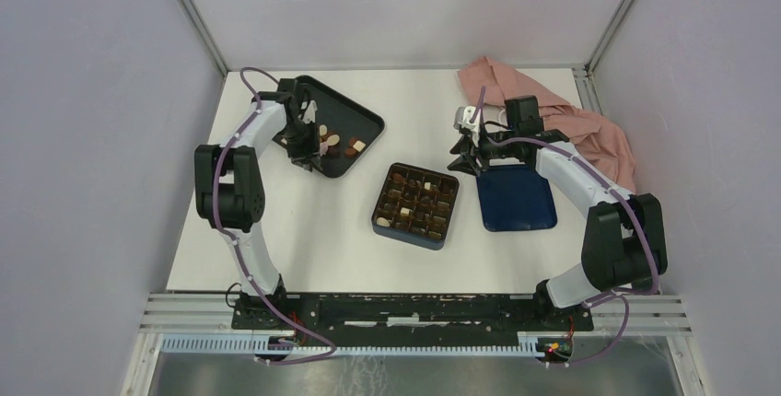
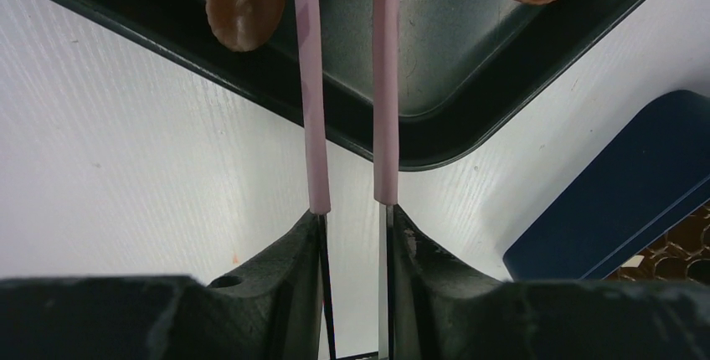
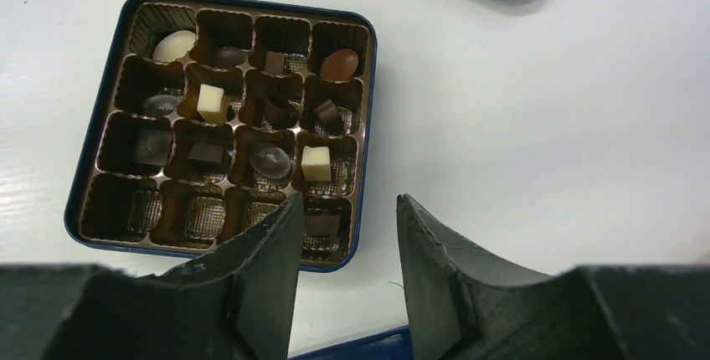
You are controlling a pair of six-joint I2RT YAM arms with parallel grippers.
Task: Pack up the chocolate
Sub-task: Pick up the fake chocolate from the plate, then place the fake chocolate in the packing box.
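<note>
Top external view: two arms are reaching out over the white table (image 1: 313, 239), one on each side.
Black tray (image 2: 435, 59): it is sitting at ten o'clock on the table, turned corner-on.
Chocolate (image 1: 336, 143): a handful of loose brown and cream pieces is lying in the tray. More pieces are sitting one to a cell in the box.
Blue box (image 3: 74, 201): it is resting at the table's centre, its brown grid facing up, most cells filled.
Blue lid (image 1: 516, 198): it is lying flat at three o'clock from the box, just beside it.
Pink cloth (image 1: 553, 106): it is lying bunched at one o'clock on the table.
Left gripper (image 1: 304, 152): it is hanging over the tray's seven o'clock edge. It is holding long pink-tipped tongs, whose arms are running parallel with a narrow gap. Their tips are running off the wrist view beside a cream piece, so I cannot tell whether anything is pinched.
Right gripper (image 3: 350, 201): it is hovering over the lid's far edge at two o'clock from the box. Its jaws are standing apart with only bare table between them, gripping nothing.
</note>
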